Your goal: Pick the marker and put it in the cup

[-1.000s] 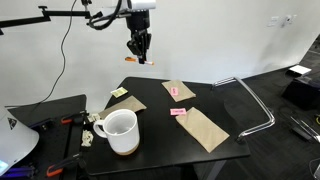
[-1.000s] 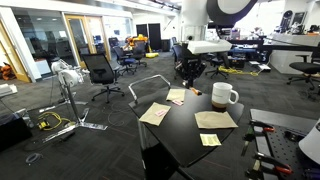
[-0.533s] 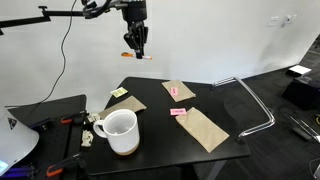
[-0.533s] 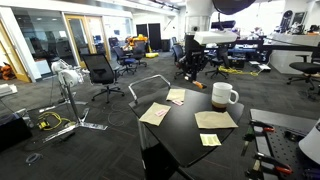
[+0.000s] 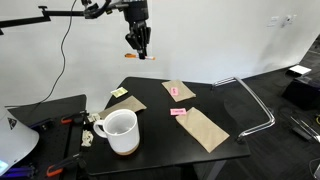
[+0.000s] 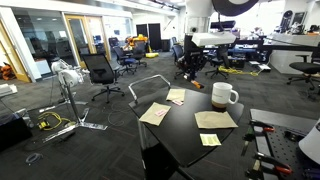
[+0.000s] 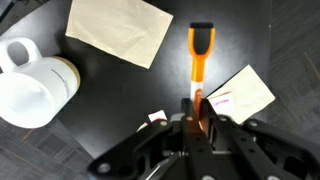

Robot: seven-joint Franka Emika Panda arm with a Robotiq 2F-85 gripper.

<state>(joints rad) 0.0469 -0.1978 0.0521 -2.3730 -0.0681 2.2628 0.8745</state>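
Marker (image 7: 199,60) gripped in hand (image 7: 197,117), higher than before

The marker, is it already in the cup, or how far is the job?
Done: the gripper is shut on the marker, held high above the table. In hand: the carry; the cup sits off to one side below. Left: move over the cup and release.

The arm (image 6: 230,8) shows rounded white links with dark joints and a pale, boxy wrist block (image 6: 214,38) – below it the gripper (image 7: 197,114) is matte black, its fingers (image 7: 178,130) slim and angular
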